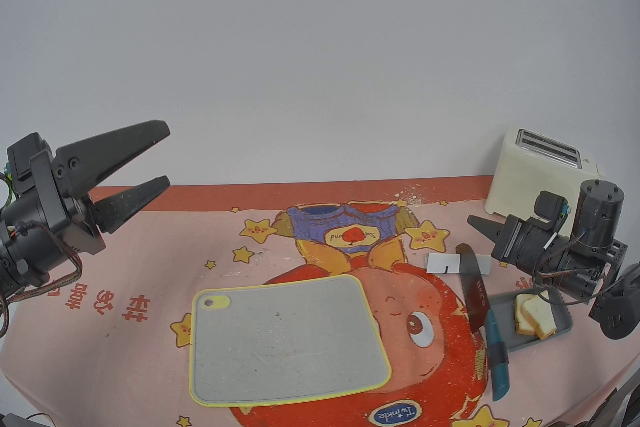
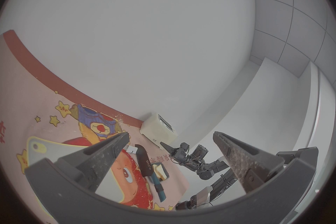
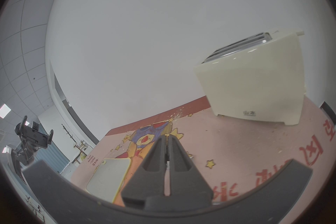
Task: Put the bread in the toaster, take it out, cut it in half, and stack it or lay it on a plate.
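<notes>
Head view: my right gripper [image 1: 475,223] is pressed shut with nothing in it, hanging low over the table. Closest to it is the bread [image 1: 535,315], two pieces leaning together on the grey plate [image 1: 562,317], just below and behind its fingertips, on the side towards me. If I go down without opening first, I judge I would shove or squash the soft pieces instead of gripping them. The knife [image 1: 475,288] lies just under the tips, its handle against the plate's rim. A careless sweep there could knock it or drag the plate. Just beyond the gripper stands the toaster [image 1: 533,181], which looks light. A slice caught on the slot edge might push it back or tear. Farther off lies the cutting board [image 1: 287,341]. Well apart, my left gripper [image 1: 163,156] hangs raised, spread wide, holding nothing.
</notes>
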### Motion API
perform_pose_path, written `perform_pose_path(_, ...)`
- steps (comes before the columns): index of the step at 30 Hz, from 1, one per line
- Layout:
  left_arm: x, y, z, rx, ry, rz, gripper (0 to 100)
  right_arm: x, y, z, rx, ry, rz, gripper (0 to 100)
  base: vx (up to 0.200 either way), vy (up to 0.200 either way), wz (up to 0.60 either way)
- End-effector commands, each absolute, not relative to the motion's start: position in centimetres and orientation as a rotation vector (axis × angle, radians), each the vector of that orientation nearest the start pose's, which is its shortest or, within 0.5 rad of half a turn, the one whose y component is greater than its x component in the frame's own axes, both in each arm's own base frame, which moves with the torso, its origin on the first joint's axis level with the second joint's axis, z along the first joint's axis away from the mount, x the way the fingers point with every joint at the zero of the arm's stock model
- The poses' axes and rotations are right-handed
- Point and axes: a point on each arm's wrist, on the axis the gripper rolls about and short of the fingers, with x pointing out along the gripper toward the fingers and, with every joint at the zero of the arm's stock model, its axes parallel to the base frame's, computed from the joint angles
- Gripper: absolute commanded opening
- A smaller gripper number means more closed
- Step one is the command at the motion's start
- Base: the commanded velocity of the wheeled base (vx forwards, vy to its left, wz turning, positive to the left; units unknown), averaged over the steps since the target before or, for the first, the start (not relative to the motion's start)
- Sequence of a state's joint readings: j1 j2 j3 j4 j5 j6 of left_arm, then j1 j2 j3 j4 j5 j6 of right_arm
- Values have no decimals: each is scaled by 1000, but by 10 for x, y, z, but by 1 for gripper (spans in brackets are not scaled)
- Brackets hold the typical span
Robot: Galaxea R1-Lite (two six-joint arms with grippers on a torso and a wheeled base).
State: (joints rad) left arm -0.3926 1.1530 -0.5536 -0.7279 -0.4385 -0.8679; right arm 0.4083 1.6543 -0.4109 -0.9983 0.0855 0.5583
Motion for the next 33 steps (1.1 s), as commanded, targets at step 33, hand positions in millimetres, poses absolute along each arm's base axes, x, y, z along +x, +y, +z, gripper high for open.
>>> perform_pose_path(33, 144, -64, 240, -576, 136, -886, 100, 227, 99, 137, 465, 344, 404, 0, -85, 0, 0)
